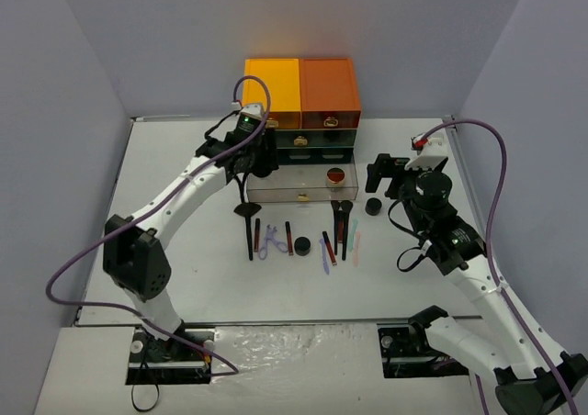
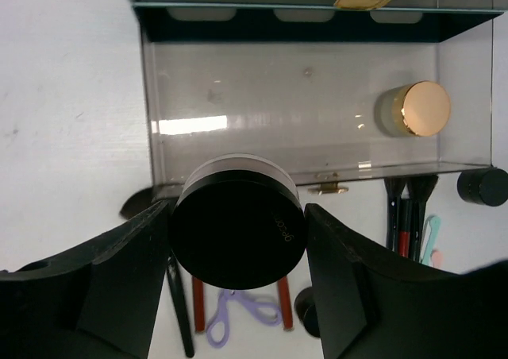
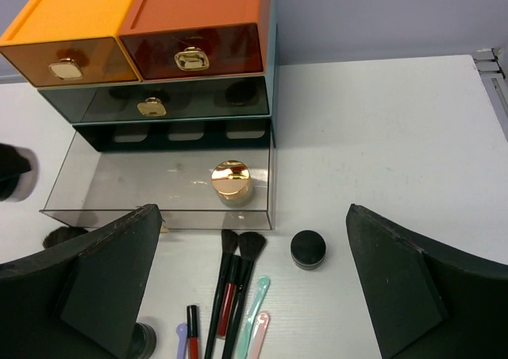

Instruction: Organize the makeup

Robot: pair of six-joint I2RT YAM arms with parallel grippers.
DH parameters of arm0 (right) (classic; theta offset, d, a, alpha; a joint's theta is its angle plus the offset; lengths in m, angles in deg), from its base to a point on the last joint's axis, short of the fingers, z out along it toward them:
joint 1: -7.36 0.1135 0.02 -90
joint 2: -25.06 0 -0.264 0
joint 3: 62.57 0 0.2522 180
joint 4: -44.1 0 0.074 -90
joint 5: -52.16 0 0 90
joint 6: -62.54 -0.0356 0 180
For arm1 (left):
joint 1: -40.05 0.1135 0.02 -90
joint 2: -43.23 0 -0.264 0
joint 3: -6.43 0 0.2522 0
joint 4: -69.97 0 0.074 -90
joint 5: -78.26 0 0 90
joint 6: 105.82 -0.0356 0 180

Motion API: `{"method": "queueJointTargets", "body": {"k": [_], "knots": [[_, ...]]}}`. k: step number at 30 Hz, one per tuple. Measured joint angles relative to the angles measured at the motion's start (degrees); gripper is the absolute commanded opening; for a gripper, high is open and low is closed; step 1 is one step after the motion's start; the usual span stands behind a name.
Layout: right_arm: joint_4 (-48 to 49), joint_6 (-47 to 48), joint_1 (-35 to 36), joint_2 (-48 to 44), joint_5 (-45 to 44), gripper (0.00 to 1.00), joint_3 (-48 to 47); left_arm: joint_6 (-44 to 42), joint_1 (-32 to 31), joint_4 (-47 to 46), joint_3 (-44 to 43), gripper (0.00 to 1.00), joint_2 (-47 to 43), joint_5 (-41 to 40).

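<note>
The left gripper (image 2: 238, 216) is clamped on a round black jar (image 2: 238, 236) with a flat lid and a pale band, above the near left edge of the open clear drawer (image 2: 262, 113). The right gripper (image 3: 252, 216) is spread wide and holds nothing.

The top camera overlooks the whole table (image 1: 211, 277) from behind; both nearer wrist cameras share the open drawer (image 2: 262, 105).

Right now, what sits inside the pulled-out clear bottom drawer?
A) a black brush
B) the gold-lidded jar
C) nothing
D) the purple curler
B: only the gold-lidded jar stands in the clear drawer; the left pincer holds a black round jar, not yet set inside.
</note>
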Motion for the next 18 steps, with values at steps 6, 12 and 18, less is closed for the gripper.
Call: {"method": "queueJointTargets", "body": {"k": [6, 12, 18], "knots": [[-1.68, 0.36, 0.0, -2.39, 0.62, 1.0, 0.0, -3.25, -2.75, -1.27, -9.04, 0.15, 13.79, -1.41], [-3.89, 0.56, 0.0, -4.91, 1.03, 1.0, 0.55, -5.69, -3.32, -1.02, -10.98, 0.22, 21.5, -3.77], [-6.12, 0.59, 0.0, -5.61, 1.57, 1.0, 0.92, -6.3, -2.61, -0.71, -11.9, 0.39, 23.97, -5.85]]}}
